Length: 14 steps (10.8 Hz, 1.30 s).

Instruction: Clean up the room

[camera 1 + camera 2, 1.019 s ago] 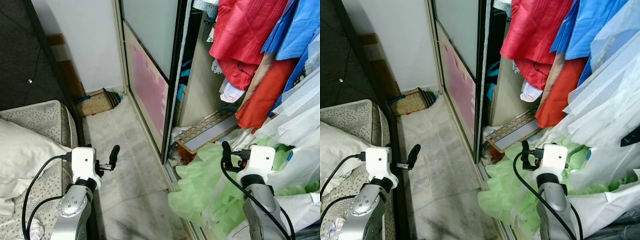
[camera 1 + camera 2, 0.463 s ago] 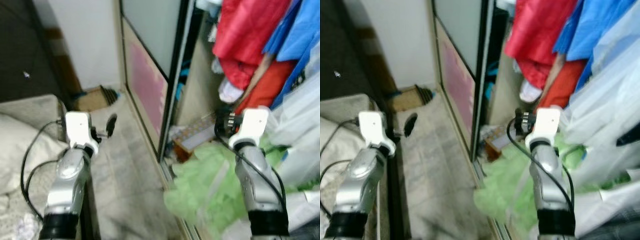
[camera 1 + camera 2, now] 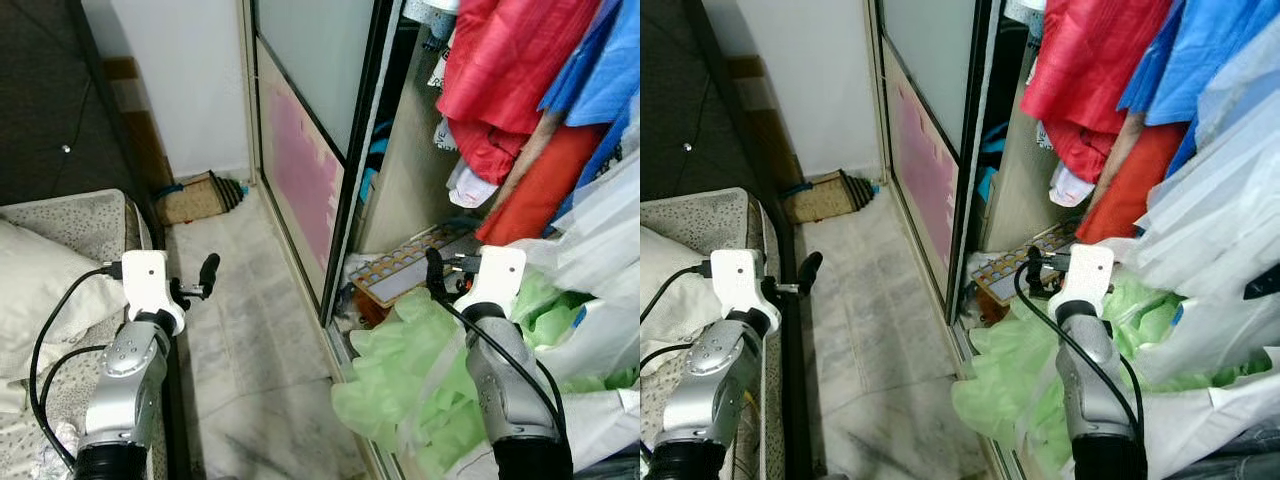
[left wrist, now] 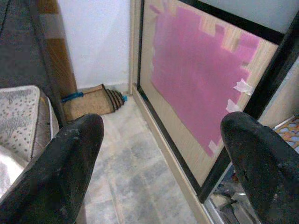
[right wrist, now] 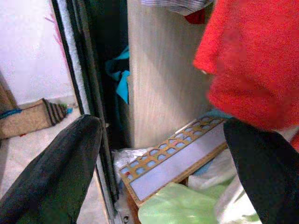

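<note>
Left eye view: left gripper (image 4: pixel 161 154) spread, empty, above floor (image 3: pixel 250 330) beside bed (image 3: pixel 60 260). Right gripper (image 5: pixel 170 163) spread, empty, near green bag (image 3: pixel 410 370) at open wardrobe (image 3: pixel 400 190).

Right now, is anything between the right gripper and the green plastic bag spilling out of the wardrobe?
Nothing visible: the open right gripper hangs just above the green plastic bag, with clear space between them.

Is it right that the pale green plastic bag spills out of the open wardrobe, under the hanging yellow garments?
Not quite. The pale green plastic bag does spill out of the open wardrobe, but the garments hanging above it are red, as the left eye view shows.
</note>
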Motion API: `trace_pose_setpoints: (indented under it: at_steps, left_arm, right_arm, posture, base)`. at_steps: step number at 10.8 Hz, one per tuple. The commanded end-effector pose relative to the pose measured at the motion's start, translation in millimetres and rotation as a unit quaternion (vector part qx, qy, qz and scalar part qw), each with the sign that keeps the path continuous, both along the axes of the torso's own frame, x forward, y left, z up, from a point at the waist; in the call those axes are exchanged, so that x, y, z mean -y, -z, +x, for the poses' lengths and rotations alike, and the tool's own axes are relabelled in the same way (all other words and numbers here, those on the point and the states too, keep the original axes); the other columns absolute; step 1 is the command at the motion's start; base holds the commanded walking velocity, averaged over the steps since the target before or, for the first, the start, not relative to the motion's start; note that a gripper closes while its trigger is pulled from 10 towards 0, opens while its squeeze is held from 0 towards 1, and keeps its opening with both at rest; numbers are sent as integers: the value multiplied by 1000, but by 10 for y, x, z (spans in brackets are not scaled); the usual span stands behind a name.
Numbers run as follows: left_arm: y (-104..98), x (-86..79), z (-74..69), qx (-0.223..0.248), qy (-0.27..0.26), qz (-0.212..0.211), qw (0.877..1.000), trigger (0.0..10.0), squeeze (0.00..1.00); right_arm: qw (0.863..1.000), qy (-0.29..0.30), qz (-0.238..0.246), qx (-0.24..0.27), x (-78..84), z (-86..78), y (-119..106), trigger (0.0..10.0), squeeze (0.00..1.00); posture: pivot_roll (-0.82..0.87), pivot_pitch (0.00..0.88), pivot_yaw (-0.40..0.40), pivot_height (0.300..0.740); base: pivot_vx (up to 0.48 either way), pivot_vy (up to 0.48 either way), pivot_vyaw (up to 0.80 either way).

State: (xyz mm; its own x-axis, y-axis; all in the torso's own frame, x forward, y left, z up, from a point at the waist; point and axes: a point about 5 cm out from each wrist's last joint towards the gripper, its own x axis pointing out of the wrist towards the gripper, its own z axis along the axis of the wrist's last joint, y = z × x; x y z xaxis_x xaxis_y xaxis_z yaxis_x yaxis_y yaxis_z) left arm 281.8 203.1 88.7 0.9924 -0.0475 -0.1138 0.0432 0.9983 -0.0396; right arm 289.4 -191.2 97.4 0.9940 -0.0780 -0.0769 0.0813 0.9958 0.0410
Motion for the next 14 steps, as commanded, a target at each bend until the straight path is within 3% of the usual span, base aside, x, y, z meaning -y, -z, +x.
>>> trace_pose_setpoints:
  at_steps: [1, 4, 5, 6, 7, 9, 14]
  left_arm:
    - [16, 32, -6, -1, 1, 7, 1000, 10000, 0]
    - [127, 74, -77, -18, 4, 26, 1000, 10000, 0]
    - [158, 134, -119, -19, 17, -1, 1000, 10000, 0]
    - [162, 141, -124, -18, 20, 0, 1000, 10000, 0]
    - [179, 150, -131, -24, 28, -18, 999, 10000, 0]
    - [140, 145, -111, -14, 28, -10, 999, 10000, 0]
    - [-8, 133, -46, 19, 30, -13, 999, 10000, 0]
  right_arm:
    - [1000, 6, 11, 9, 42, -33, 2, 10000, 0]
    - [1000, 20, 12, 7, 58, -140, 95, 10000, 0]
    - [1000, 27, 12, -2, 57, -195, 151, 10000, 0]
    - [999, 29, 12, -3, 59, -201, 162, 10000, 0]
    - [999, 26, 19, -3, 60, -191, 166, 10000, 0]
    - [1000, 0, -3, 14, 20, -142, 85, 10000, 0]
    - [999, -42, 2, 24, -67, -39, -4, 10000, 0]
  posture:
    - [13, 0, -15, 740]
    - [9, 0, 6, 740]
    - [3, 0, 8, 740]
    - [3, 0, 9, 740]
    - [-4, 0, 7, 740]
    - [1, 0, -1, 740]
    - [11, 0, -35, 740]
  base:
    - [0, 0, 0]
    - [0, 0, 0]
    - [0, 0, 0]
    - [0, 0, 0]
    - [0, 0, 581]
    - [0, 0, 800]
    - [0, 0, 794]
